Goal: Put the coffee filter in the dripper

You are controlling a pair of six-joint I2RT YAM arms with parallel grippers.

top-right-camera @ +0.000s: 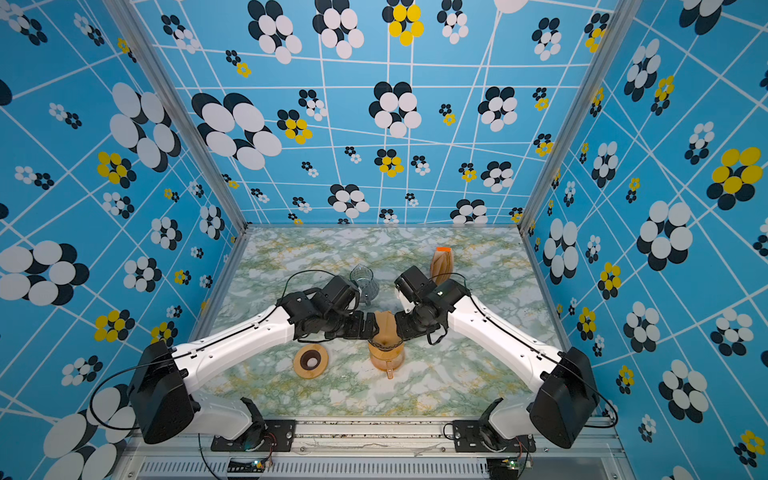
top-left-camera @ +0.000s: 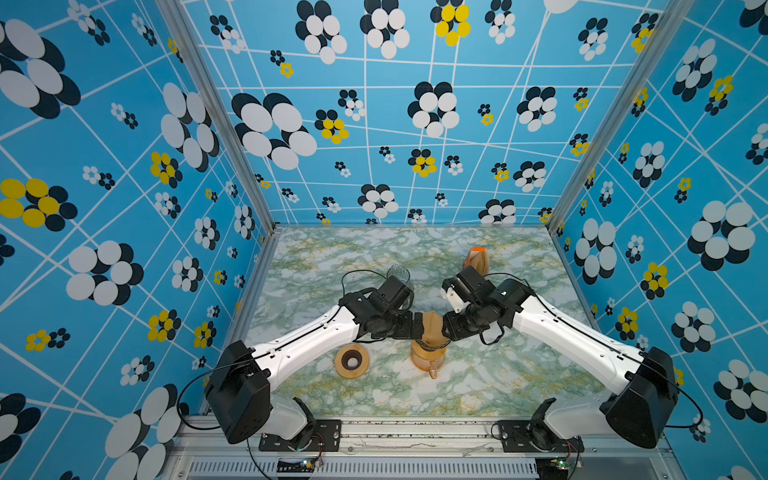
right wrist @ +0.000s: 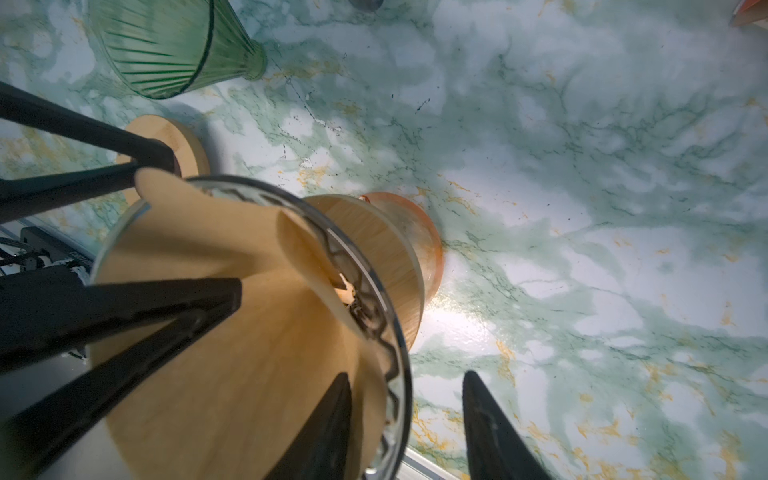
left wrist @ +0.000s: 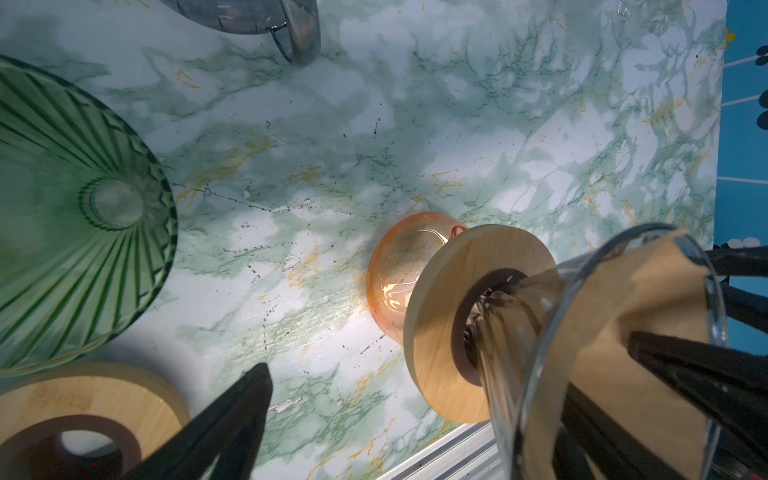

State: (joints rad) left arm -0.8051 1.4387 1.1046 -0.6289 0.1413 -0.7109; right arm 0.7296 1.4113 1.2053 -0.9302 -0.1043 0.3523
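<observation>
Right gripper (right wrist: 405, 374), jaws part-spread and grasping nothing: they straddle the rim of the clear glass dripper (right wrist: 390, 328), one finger over the brown paper coffee filter (right wrist: 249, 374) and the other outside the glass, with bare desk (right wrist: 582, 291) showing between that finger and the rim. Left gripper (left wrist: 446, 353), released and spread wide, approaches from the opposite side: one finger lies inside the filter cone, the other well clear of the dripper over the desk. The filter sits in the dripper between the two grippers, and in both top views its upper edge stands above the rim. The dripper's wooden collar (left wrist: 449, 291) rests on the mouth of an orange glass carafe (top-left-camera: 428, 359), which stands upright near the middle of the desk. Beside the carafe, toward the left arm, a second wooden ring (top-left-camera: 352, 360) with a dark centre hole lies flat and apart. A green ribbed glass cone (left wrist: 62, 208) rests near that ring; whether it is tipped or inverted cannot be told. A grey glass jug (top-right-camera: 363, 282) stands beyond the left arm. A brown ribbed object with an orange top (top-right-camera: 441, 264) stands beyond the right arm.
</observation>
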